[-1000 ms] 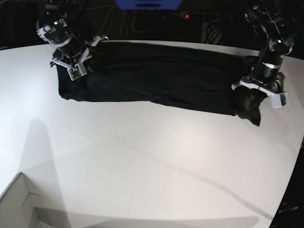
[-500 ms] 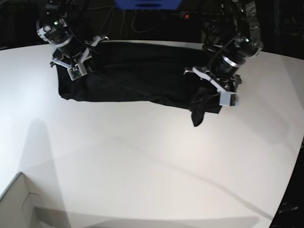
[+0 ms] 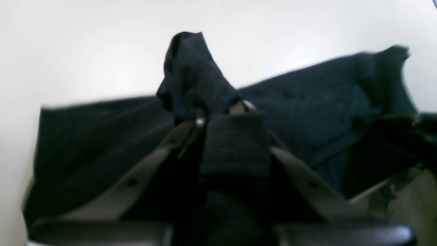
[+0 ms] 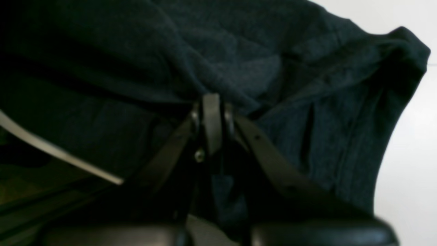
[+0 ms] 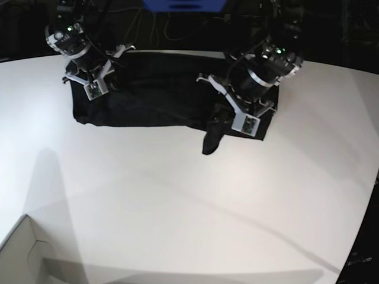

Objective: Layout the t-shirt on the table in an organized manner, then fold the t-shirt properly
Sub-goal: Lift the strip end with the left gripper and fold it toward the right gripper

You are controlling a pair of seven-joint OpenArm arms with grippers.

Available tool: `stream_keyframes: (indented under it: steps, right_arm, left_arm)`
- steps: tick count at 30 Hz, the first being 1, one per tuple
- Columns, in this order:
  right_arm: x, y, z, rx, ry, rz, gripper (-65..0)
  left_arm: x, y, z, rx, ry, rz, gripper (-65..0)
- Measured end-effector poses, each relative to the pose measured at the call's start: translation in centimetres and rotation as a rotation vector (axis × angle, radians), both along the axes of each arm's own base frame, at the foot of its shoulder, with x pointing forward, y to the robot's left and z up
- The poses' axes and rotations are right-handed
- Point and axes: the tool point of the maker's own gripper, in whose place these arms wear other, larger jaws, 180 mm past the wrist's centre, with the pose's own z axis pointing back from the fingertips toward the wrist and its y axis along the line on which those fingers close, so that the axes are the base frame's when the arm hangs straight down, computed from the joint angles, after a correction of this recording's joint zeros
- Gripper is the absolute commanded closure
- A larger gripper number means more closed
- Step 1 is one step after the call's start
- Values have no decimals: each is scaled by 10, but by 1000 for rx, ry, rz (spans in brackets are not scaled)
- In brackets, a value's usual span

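Left gripper [image 5: 237, 116] pinches the t-shirt [image 5: 154, 94] end, lifted mid-table [image 5: 177, 201]; right gripper [image 5: 95, 83] clamps the opposite end. Shirt's long axis runs between both sets of fingers.

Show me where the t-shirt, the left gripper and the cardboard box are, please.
t-shirt [image 5: 154, 89]: base view, flat middle of the cloth.
left gripper [image 5: 228, 123]: base view, fingertips pinching the cloth.
cardboard box [image 5: 21, 257]: base view, pale corner at bottom left.

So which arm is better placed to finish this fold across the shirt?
The left. Its pincer grips the t-shirt end lifted over the middle, while the right pincer pins the far end.
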Motion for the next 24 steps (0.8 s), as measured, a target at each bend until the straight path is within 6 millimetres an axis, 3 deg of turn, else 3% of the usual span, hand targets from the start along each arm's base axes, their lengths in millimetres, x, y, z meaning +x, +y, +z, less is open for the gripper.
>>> stream_keyframes:
  steps: [4, 9, 15, 20, 22, 24]
  right_arm:
    - [0, 0, 0, 0, 1, 0, 0]
    - [0, 0, 0, 0, 0, 0, 0]
    - [-1, 0, -1, 0, 3, 0, 0]
    - [-2, 0, -1, 0, 5, 0, 0]
    - [-2, 0, -1, -1, 6, 0, -10]
    - [-2, 0, -1, 0, 5, 0, -56]
  left_arm:
    - [-2, -11, -7, 1, 26, -35, -2]
    - [-1, -23, -1, -13, 2, -67, -2]
    - [-13, -33, -28, 57, 57, -120, -2]
    - [-5, -37, -26, 58, 40, -133, -9]
    - [-8, -36, -28, 67, 54, -142, -51]
    - [-13, -36, -34, 84, 91, -152, -136]
